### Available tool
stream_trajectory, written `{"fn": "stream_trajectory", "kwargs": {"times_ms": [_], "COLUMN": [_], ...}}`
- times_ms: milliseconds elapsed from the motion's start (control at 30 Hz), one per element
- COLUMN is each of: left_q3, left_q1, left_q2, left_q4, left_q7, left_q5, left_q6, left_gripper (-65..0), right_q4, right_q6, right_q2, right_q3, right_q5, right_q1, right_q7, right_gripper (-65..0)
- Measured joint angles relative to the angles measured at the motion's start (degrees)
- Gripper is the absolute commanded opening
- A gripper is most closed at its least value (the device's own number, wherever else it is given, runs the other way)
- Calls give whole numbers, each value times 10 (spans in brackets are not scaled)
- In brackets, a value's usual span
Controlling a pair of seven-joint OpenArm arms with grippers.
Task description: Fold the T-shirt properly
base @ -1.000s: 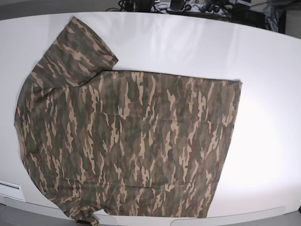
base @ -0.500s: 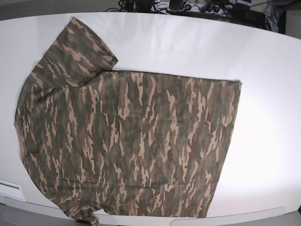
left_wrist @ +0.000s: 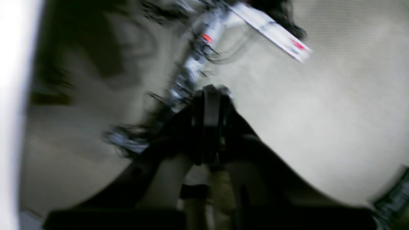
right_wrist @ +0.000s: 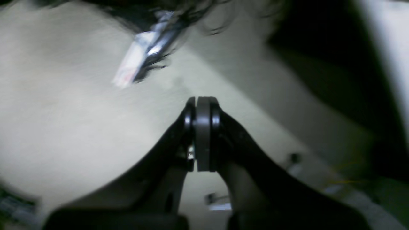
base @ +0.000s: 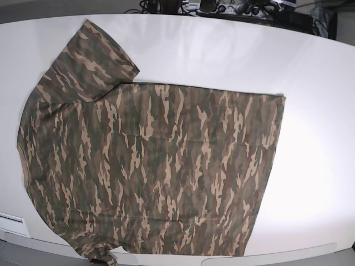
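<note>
Left gripper (left_wrist: 209, 127), right gripper (right_wrist: 202, 134) closed, off-table

The T-shirt (base: 150, 166) lies flat on the bench (base: 310, 111), collar end left, hem right, one sleeve reaching toward the far-left edge.

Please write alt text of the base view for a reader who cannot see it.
A camouflage T-shirt lies spread flat and unfolded on a white table, one sleeve pointing to the far left. No arm or gripper appears.
</note>
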Motion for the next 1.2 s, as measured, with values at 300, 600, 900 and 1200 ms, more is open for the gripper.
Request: {"fn": "stream_trajectory", "kwargs": {"times_ms": [300,600,900,1200], "left_q3": [-76,-257,-217,-100], "left_q1": [-7,-135,-293,-340], "left_q2": [-31,-169,-327,-340], "left_q4": [36,-22,-183,-206], "left_q7": [-34,-178,-381,-406], "left_q5": [84,-9,-9,21], "left_q6": [24,-82,-265,-260], "left_gripper": [-650,-650,-602,-188], "right_q4": [10,10,10,10], "right_q6": [-67,-69,-20,-15], "right_q2": [31,57,59,58], "right_q3": [3,91,140,139], "right_q5": [-163,-175,-72,-43], "right_q1": [-2,34,78,80], "right_q7": [3,35,54,70], "right_gripper": [-650,-650,-650,-650]}}
